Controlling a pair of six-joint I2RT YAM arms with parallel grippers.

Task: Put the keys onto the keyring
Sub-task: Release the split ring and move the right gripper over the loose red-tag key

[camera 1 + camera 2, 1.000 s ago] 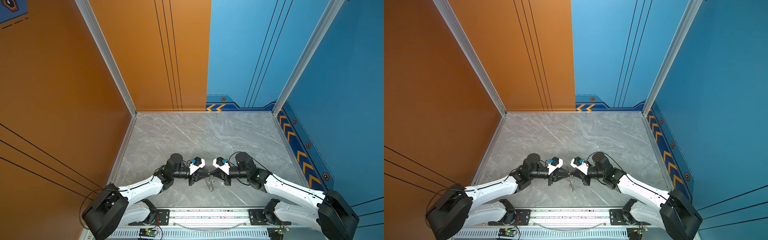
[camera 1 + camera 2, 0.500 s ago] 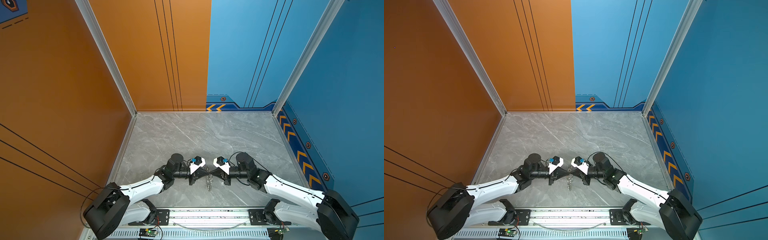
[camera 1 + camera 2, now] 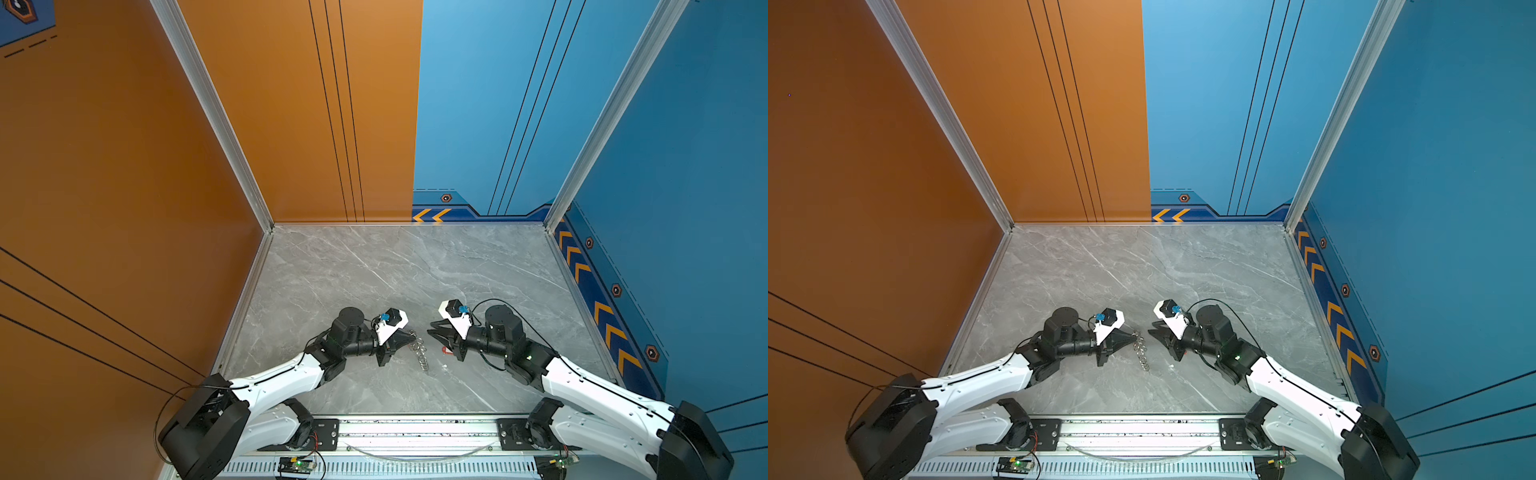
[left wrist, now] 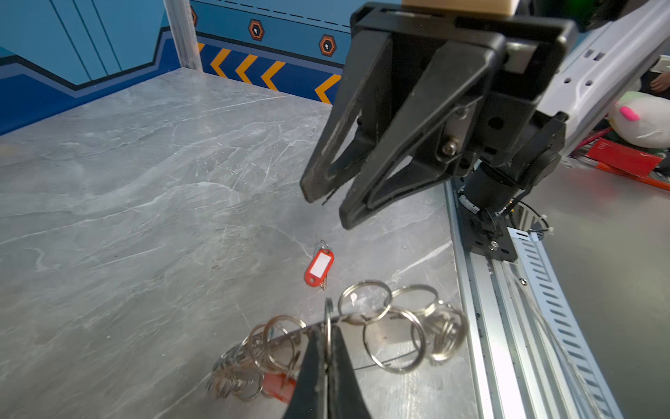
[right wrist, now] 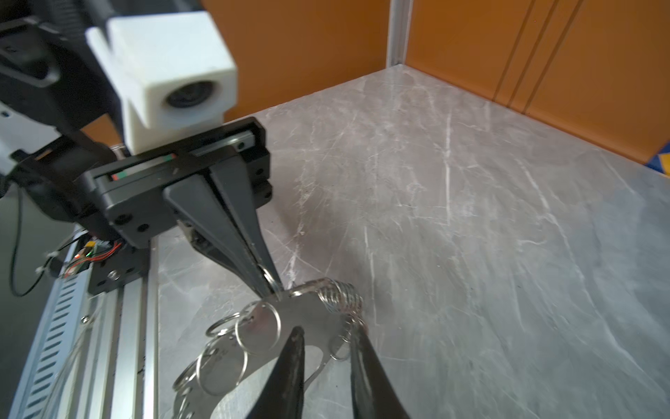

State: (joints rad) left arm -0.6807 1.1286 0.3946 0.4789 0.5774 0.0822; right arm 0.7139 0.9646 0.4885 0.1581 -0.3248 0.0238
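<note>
As if presented for threading, the keyring (image 4: 384, 337) is clenched at lower centre by the left end effector (image 4: 328, 342); the right end effector (image 4: 329, 208) is parted, empty, above a red-tagged key (image 4: 319, 267).

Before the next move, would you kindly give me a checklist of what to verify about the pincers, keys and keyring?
1. Left pincer shut on a split ring of the keyring: ok.
2. Right pincer open and empty: ok.
3. Loose key lies unobstructed on the table, apart from the rings: ok.
4. Loose key threaded on the keyring: not ok.
5. Second red tag, half hidden under the rings, threaded on or not: cannot tell.
6. Held ring's coil pried open: cannot tell.
</note>
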